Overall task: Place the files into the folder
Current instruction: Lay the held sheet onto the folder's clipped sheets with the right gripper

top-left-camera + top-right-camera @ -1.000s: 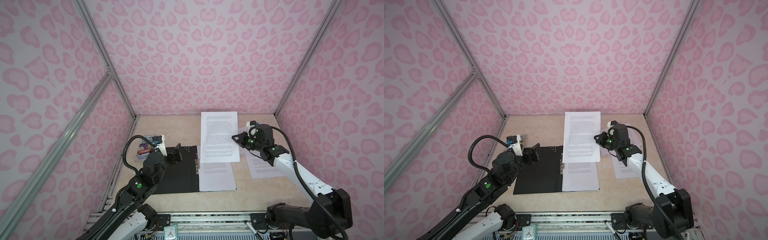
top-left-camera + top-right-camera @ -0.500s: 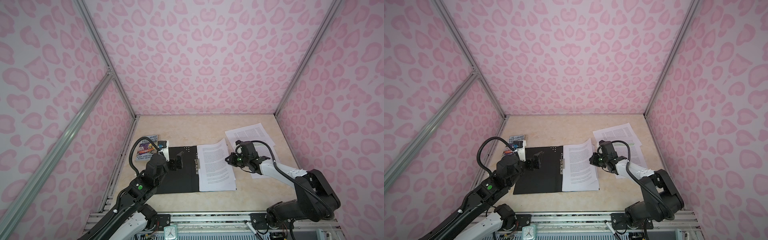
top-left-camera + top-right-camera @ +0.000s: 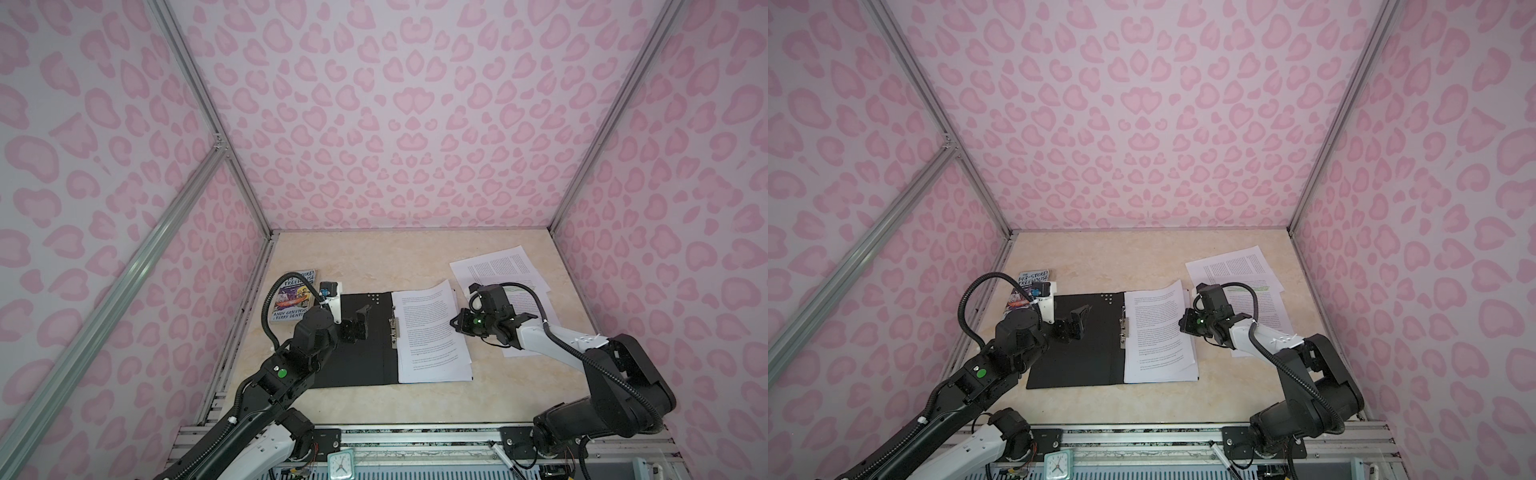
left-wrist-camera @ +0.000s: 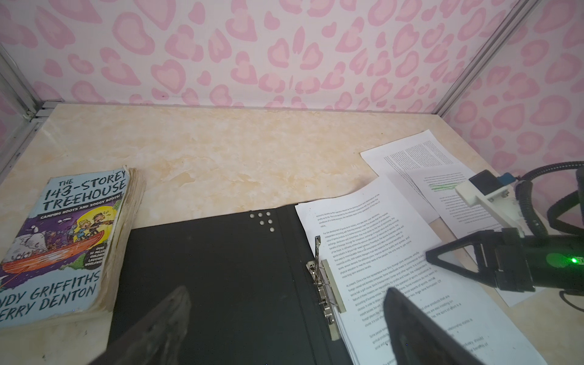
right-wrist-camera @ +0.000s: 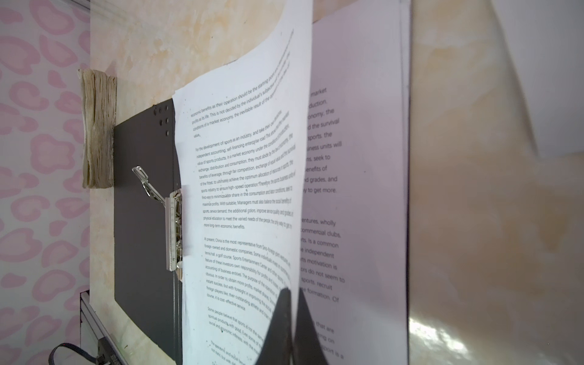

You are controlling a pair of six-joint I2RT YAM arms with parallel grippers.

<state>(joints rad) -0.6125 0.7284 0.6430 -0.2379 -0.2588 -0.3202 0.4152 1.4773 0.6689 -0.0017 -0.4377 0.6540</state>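
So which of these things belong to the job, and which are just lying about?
Part of the job:
black folder, lying open
filed sheets in it
top sheet, pinched at its edge
loose sheets lying beside it

Just lying about:
paperback book
little clock at the front edge

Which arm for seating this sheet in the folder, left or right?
Right. The right gripper is shut on the sheet at its free edge, with the opposite edge beside the clip. The left gripper hangs open over the folder, above its bare cover, holding nothing.
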